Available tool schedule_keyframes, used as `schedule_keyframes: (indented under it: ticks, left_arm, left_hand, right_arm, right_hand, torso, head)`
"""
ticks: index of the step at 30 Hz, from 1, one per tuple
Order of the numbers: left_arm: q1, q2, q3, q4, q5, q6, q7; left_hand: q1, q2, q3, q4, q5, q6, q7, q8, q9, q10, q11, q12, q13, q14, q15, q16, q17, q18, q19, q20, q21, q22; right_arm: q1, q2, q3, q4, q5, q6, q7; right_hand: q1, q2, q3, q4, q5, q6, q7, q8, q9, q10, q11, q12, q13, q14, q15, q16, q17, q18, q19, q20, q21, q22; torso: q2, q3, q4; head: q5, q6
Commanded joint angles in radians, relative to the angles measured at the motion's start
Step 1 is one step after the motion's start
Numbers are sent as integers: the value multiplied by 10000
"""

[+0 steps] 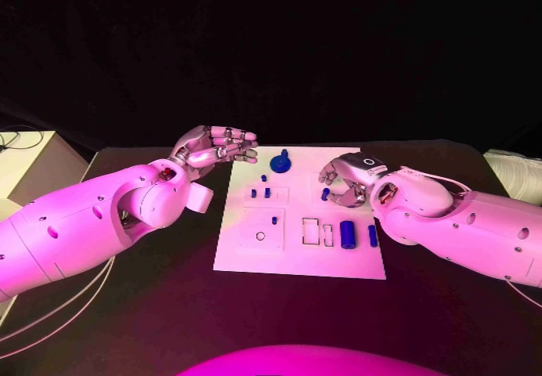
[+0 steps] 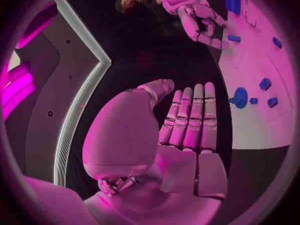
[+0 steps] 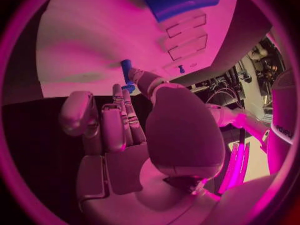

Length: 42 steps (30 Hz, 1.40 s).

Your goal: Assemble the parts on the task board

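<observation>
Two smooth, rounded arm shells dotted with small dark screw holes end in the jointed metal left hand (image 1: pixel 217 146) and right hand (image 1: pixel 345 178), thin cables trailing beneath the left arm (image 1: pixel 91 219).

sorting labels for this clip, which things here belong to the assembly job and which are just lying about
Job:
task board
round blue part
blue peg at the right hand
long blue parts
left hand, holding nothing

Lying about:
pale box at the table's edge
cables
</observation>
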<state>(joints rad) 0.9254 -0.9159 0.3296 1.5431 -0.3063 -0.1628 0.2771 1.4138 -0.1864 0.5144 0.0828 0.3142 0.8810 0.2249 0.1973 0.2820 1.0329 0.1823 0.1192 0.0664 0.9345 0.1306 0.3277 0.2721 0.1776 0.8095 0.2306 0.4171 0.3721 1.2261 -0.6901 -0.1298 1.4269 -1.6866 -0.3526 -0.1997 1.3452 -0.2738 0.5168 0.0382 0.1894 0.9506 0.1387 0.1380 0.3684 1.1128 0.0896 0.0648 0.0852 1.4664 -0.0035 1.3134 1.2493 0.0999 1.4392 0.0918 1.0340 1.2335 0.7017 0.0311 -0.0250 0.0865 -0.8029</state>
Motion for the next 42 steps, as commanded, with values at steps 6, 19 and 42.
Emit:
schedule_keyframes:
  ticks: [6,19,42]
  left_arm:
    - [-2,17,6,19,32,123,139]
    - [-2,4,6,20,32,162,65]
    - [-2,52,6,-16,34,162,76]
  left_hand:
    - [-51,7,-46,15,-62,-51,80,-61,-17,-71,-26,-32,14,-27,60,-38,9,4,86,15,-41,-16]
    - [-39,29,-51,25,-63,-28,72,-46,-17,-70,-31,-14,19,-9,57,-73,52,11,122,20,-90,-54]
    - [-37,37,-50,28,-61,-24,72,-44,-17,-71,-32,-11,19,-7,56,-79,59,13,129,20,-97,-61]
  right_arm:
    - [-34,187,-19,-169,-187,298,124]
    - [-100,218,-62,-137,-227,485,81]
    - [-145,-98,41,540,-597,-1297,-519]
  right_hand:
    - [147,52,442,253,35,590,-15,153,36,598,-92,194,93,369,4,272,252,-54,156,-34,421,268]
    - [376,359,1047,222,-81,1381,-214,561,252,1532,-356,323,306,481,-207,554,581,-149,332,-243,962,666]
    - [511,842,1681,-133,-835,1689,-323,959,589,2101,-539,425,665,509,-394,643,695,-238,476,-368,1465,1048]
  torso:
    - [-3,3,-7]
    - [0,11,-20]
    - [-9,-1,-13]
  head:
    - [30,-26]
    - [15,-58]
    - [18,-67]
